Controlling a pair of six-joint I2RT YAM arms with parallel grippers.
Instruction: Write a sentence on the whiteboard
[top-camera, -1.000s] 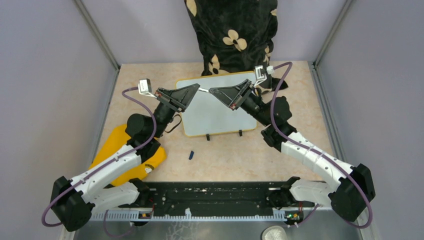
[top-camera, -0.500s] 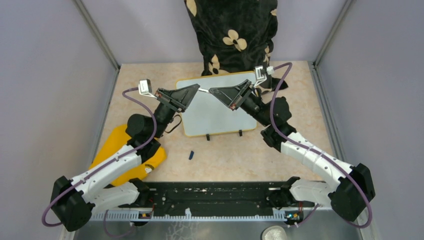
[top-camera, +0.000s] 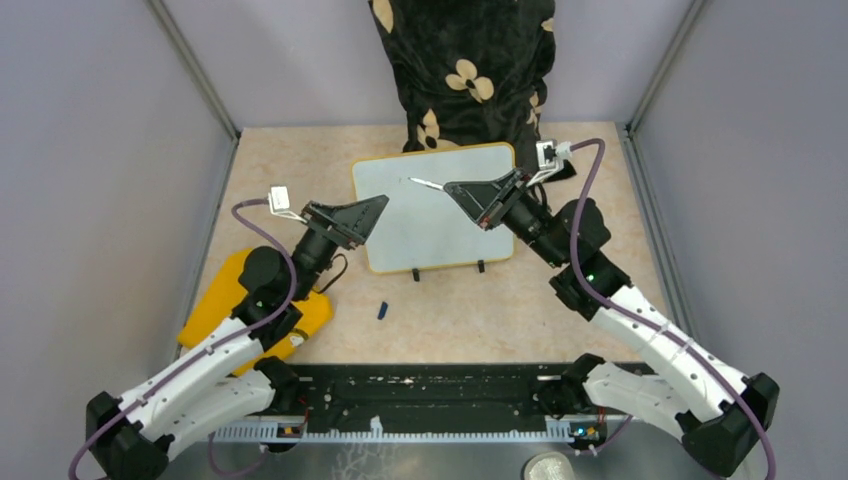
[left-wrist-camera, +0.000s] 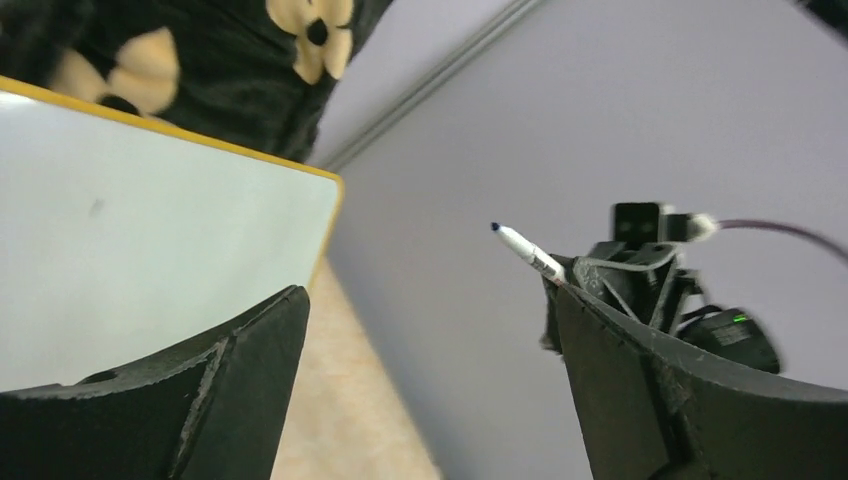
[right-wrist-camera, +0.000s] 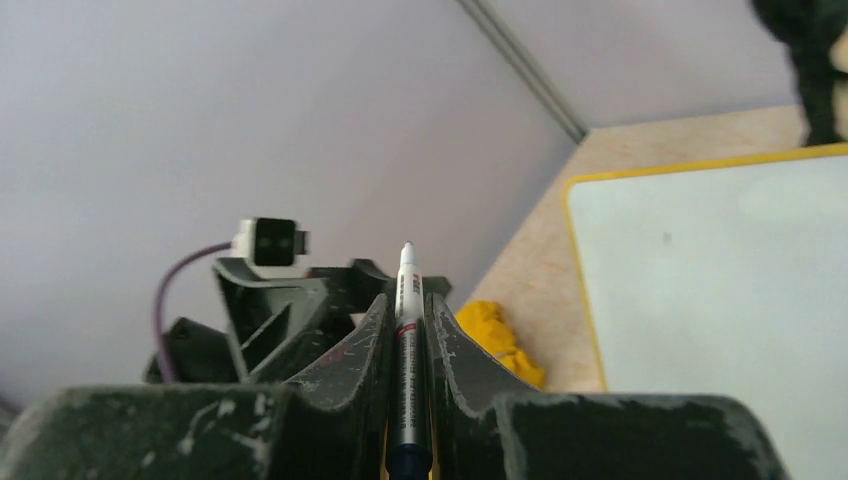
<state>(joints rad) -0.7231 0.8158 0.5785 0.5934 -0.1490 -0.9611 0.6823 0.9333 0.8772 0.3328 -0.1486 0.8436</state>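
Observation:
The whiteboard lies flat at the table's middle, white with a yellow rim and two black feet at its near edge. The sentence is not in view; the board's face looks blank. My right gripper hovers over the board's far right part, shut on a white marker whose uncapped tip points left. In the right wrist view the marker is pinched between the jaws of that gripper. My left gripper is at the board's left edge, open and empty, jaws wide in the left wrist view.
A small blue cap lies on the table in front of the board. A yellow cloth lies at the near left under my left arm. Black floral fabric hangs at the back wall, just behind the board.
My left gripper opened, let go of the marker and drew back toward the near left. My right gripper shifted right, keeping the marker.

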